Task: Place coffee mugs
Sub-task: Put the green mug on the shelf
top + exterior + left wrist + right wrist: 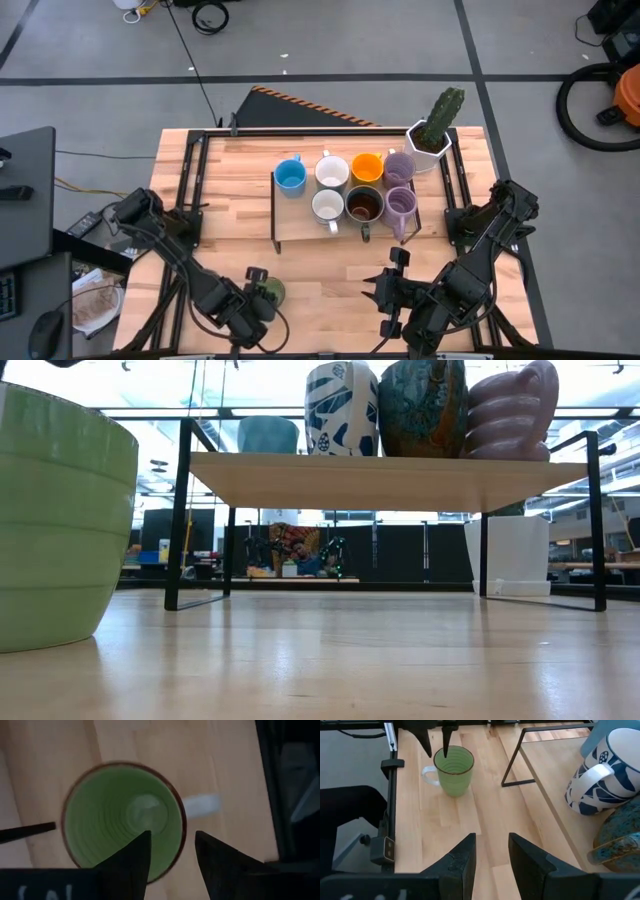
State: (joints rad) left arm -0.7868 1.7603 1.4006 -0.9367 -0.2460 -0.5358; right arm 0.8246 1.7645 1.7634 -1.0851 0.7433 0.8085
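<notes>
Though partly hidden, green mug (122, 817) under left gripper (172, 852).

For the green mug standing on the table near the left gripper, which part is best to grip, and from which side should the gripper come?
The green mug stands upright with its mouth open upward, so gripping its rim wall from above seems best, one finger inside and one outside. The left gripper is open above it, one finger over the opening and one past the rim. The white handle sticks out sideways, so choose the rim away from it.
</notes>
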